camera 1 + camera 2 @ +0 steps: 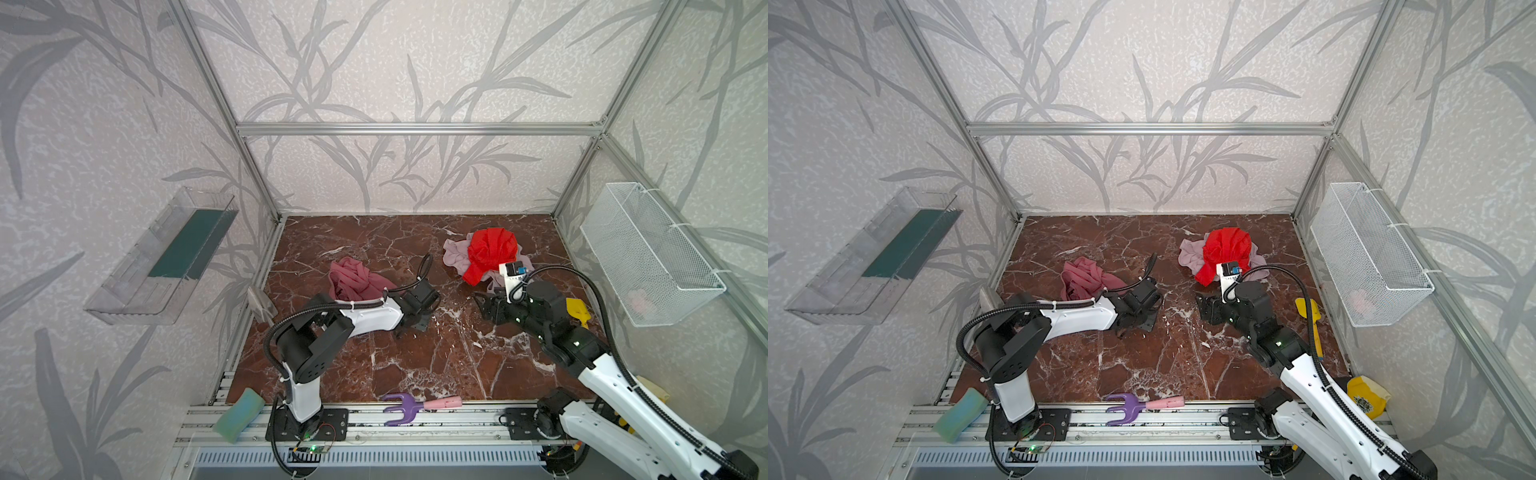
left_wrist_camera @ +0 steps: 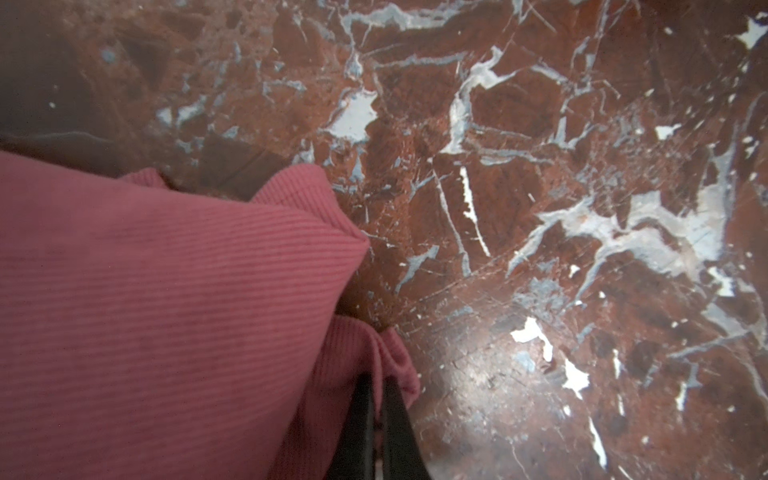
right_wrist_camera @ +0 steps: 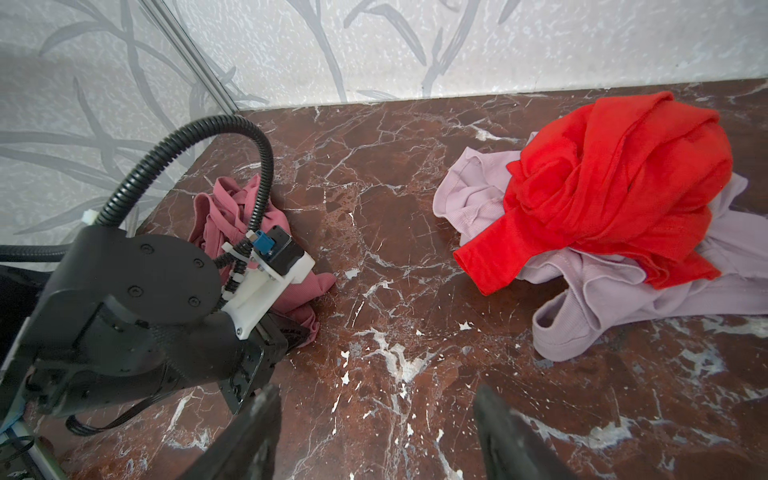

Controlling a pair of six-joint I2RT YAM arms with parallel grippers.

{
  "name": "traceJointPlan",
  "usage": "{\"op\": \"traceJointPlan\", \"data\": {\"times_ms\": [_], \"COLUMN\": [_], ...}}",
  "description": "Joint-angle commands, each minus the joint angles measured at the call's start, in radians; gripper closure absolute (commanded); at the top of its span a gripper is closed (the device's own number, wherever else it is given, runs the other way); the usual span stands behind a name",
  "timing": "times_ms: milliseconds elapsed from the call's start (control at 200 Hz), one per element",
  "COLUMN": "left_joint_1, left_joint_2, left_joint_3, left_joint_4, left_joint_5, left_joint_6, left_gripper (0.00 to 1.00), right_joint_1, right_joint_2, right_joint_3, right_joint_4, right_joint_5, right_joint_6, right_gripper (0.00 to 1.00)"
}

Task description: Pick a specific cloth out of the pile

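Where the cloth [image 1: 353,282] lies bunched on the left half of the brown marble worktop [image 1: 415,365], it is well apart from the pile [image 1: 486,253], which sits at the far right. In both top views the cloth is a crumpled dusty rose heap, and the left arm partly covers its near edge. In the left wrist view the left gripper [image 2: 376,390] has its two dark fingers [image 2: 357,424] clenched together on a ribbed fold of the cloth [image 2: 166,311]. The rest of the fabric rests on the worktop beside them.

The pile has a bright red cloth [image 3: 615,187] on top of a pale lilac-pink cloth [image 3: 582,299], whose edges spread out from under the red one. The right gripper [image 3: 376,392] is raised well above the worktop, near the pile but not touching it. Its fingers [image 3: 257,436] are spread wide and nothing is between them.

A purple fork tool [image 1: 401,409] with a pink handle lies at the front edge of the worktop, and a green sponge [image 1: 241,413] is at the front left corner.
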Motion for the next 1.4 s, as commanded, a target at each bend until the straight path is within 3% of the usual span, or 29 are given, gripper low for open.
{"op": "traceJointPlan", "data": {"times_ms": [0, 290, 530, 1015, 1395], "left_joint_1": [-0.007, -0.005, 0.026, 0.337, 0.571], "left_joint_2": [-0.061, -0.262, -0.425, -0.655, -0.594], "left_joint_3": [0.012, 0.069, 0.076, 0.012, -0.127], "left_joint_4": [-0.026, -0.087, -0.087, -0.091, 0.010], "left_joint_5": [-0.009, 0.034, -0.066, -0.048, -0.071], "left_joint_6": [0.007, 0.037, 0.080, 0.056, 0.005], "left_gripper": [1.00, 1.00, 1.00, 1.00, 1.00], "right_joint_1": [-0.003, -0.003, -0.003, -0.003, -0.004], "right_joint_2": [-0.028, -0.039, -0.023, 0.042, 0.076], "right_joint_3": [0.024, 0.040, 0.067, 0.117, 0.103], "right_joint_4": [-0.023, -0.032, -0.014, 0.045, 0.089], "right_joint_5": [0.000, -0.010, -0.044, -0.100, -0.114], "right_joint_6": [0.008, 0.016, 0.032, 0.061, 0.080], "right_gripper": [0.27, 0.27, 0.27, 0.27, 0.28]}}
